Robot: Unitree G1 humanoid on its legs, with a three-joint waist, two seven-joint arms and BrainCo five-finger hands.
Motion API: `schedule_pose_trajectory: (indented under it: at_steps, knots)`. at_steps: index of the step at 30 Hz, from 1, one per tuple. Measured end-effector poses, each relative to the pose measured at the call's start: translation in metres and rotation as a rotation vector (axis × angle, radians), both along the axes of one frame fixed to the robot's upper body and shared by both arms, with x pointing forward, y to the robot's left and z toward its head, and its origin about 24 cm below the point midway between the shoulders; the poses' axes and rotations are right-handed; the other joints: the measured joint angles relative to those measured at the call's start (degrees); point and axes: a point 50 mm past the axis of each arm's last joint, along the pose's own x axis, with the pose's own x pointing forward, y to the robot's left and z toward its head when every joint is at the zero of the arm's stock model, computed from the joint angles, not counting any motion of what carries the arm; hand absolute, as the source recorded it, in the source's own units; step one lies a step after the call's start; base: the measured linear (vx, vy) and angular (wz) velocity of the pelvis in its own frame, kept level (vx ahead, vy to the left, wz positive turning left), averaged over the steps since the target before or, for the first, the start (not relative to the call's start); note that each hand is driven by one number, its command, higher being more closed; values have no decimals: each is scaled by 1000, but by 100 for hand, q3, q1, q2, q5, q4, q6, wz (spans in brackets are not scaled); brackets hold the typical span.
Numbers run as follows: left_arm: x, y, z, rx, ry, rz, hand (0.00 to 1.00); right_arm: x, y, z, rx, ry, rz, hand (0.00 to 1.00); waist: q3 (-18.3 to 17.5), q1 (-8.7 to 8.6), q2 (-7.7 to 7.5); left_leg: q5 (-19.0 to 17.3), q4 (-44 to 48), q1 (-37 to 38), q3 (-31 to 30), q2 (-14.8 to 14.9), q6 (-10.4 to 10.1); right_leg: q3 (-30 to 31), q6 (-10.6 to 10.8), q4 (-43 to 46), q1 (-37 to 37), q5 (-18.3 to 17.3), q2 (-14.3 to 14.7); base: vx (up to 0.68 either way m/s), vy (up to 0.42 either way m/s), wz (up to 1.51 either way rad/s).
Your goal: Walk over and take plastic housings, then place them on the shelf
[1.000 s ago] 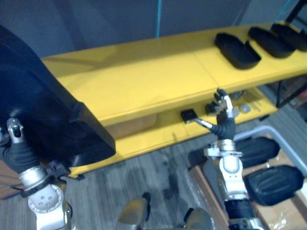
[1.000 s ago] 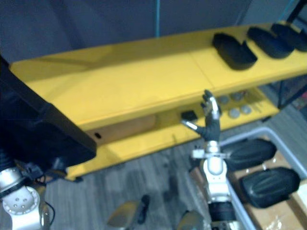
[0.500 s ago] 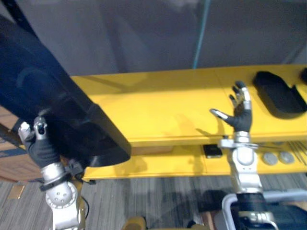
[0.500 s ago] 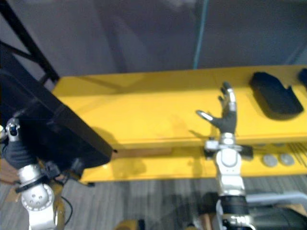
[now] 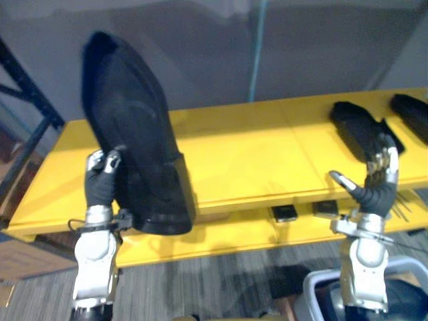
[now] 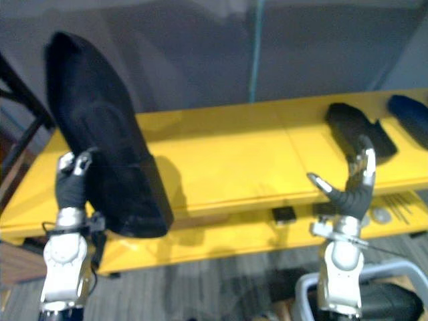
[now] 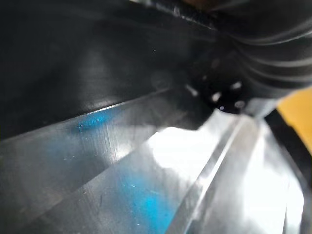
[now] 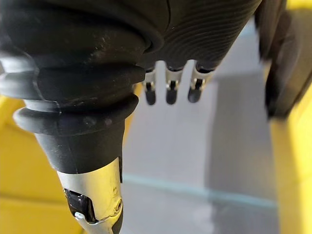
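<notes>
The left hand (image 5: 100, 184) has its fingers curled round the near edge of a big black housing (image 5: 134, 154). The housing stands almost on end above the hand, and its lower end sits in front of the lip of the yellow shelf (image 5: 241, 150). The right hand (image 5: 376, 190) is raised and holds nothing, with fingers straight and thumb spread, well apart from that housing. Just past its fingertips a second housing (image 5: 358, 124) lies flat on the shelf, and a third housing (image 5: 411, 114) lies further to its outer side.

The step in hand looks like setting the held piece down on the top board. The bare stretch lies ahead of the left hand and inward, between the two hands, so that is the place to aim for.

A one-handed grip on the edge of so large a shell is probably weak against twisting. It would be safer to bring the right hand across to steady the far side.

- Lift the lower end clear of the lip first.
- Carry it forward, then tip the top end down away from the hand until the piece lies flat.
- Leave a gap to the second housing.
- Uncurl the fingers only once the board bears the weight.
</notes>
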Motion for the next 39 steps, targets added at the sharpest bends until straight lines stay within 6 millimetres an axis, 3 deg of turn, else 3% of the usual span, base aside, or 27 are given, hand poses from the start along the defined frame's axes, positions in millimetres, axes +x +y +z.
schedule_pose_trajectory:
  at_steps: [3, 4, 9, 12, 14, 16, 20, 24, 30, 39]
  knots:
    - [37, 14, 10, 38, 70, 45, 100, -12, -9, -2, 15, 11, -18, 0, -23, -327, 45, 6, -36, 21, 295, 17, -9, 309, 26, 1, -169, 73, 48, -59, 11, -45]
    - [40, 16, 11, 40, 75, 55, 100, -13, -10, -3, 15, 14, -19, 0, -31, -344, 53, 7, -39, 21, 332, 20, -9, 343, 25, 5, -193, 79, 53, -24, 17, -50]
    - [86, 48, 51, 109, 153, 209, 100, -24, -18, -11, 32, 56, 19, 0, -47, -798, 151, 21, -108, 113, 825, 66, -31, 816, -1, 15, -444, 159, 178, 2, 3, -45]
    - [103, 55, 64, 75, 226, 272, 100, -29, -16, -11, 15, 69, 55, 0, -60, -997, 271, 39, -151, 116, 1010, 76, -53, 972, -2, 24, -539, 159, 215, 15, -5, -27]
    - [109, 63, 59, 38, 307, 341, 100, -29, -16, -9, 1, 70, 77, 0, -72, -1100, 364, 44, -156, 106, 1143, 75, -58, 1086, -5, 33, -627, 160, 236, 11, -7, -30]
    - [111, 72, 47, 4, 404, 400, 100, -30, -15, -11, -9, 92, 92, 0, -60, -1228, 432, 58, -156, 110, 1209, 85, -78, 1143, -12, 38, -657, 155, 258, 6, -14, -26]
    - [106, 86, 22, -69, 549, 493, 100, -31, -13, -16, 7, 134, 119, 0, 47, -1282, 524, 155, -157, 101, 1444, 74, -42, 1369, -42, 199, -887, 137, 292, -2, -19, -24]
    - [101, 97, 22, -186, 550, 554, 100, -34, -2, -9, -7, 116, 169, 0, 261, -1411, 656, 229, -157, 36, 1452, 56, 22, 1384, -95, 379, -1041, 71, 272, -45, -7, -1]
    - [93, 112, 25, -333, 531, 630, 100, -33, 4, -12, 3, 135, 198, 0, 587, -1443, 684, 404, -160, -22, 1661, 0, 149, 1406, -122, 715, -1256, -94, 194, -66, -17, 2]
    - [86, 117, 6, -358, 611, 635, 100, -33, 11, -6, -32, 140, 258, 0, 612, -1518, 689, 419, -163, -109, 1798, -29, 171, 1530, -127, 920, -1520, -158, 180, -38, -1, -4]
